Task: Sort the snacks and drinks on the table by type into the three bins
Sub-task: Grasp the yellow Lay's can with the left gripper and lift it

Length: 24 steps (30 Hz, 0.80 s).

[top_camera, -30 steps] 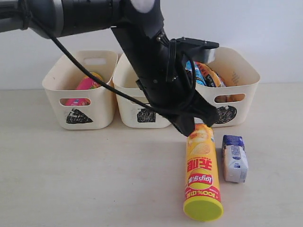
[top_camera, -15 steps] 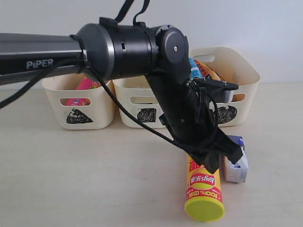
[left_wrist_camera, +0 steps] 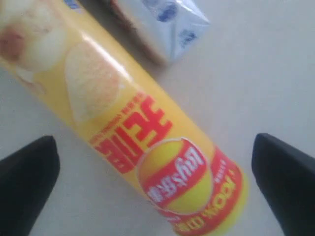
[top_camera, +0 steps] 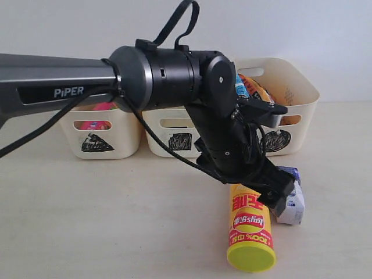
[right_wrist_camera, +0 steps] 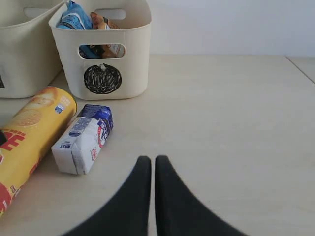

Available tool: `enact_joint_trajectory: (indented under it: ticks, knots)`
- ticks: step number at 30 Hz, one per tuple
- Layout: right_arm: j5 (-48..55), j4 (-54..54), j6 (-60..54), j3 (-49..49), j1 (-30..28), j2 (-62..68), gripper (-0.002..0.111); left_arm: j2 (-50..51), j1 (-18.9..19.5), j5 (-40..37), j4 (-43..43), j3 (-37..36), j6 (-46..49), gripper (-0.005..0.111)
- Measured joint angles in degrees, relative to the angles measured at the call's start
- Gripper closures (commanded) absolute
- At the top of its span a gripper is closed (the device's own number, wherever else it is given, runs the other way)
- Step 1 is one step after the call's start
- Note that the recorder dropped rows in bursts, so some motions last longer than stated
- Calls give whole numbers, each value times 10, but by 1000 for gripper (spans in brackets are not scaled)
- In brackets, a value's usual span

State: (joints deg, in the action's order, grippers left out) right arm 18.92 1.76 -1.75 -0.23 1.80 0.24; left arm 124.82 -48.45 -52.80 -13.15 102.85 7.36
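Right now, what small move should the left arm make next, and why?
Probably lower slightly and close on the yellow chip tube. The left gripper is open with one finger on each side of the tube, which lies flat on the table beside the white-and-blue carton.

Exterior view: low, from the near edge, facing the far edge, where the bins stand. Left wrist view: very close, looking steeply down on the tube and carton. Right wrist view: low over the table, facing the far edge. All three views share the tube and carton.
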Motion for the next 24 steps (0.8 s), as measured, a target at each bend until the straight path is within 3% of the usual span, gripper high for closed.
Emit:
enact_joint_trajectory:
  ticks: [3, 14, 24]
  knots:
    - [0, 0, 0, 0, 0, 0, 108, 9, 0, 27, 42, 0, -38, 6]
    - [0, 0, 2, 0, 0, 0, 108, 37, 0, 95, 53, 0, -79, 6]
    - [0, 1, 2, 0, 0, 0, 108, 59, 0, 116, 89, 0, -107, 14]
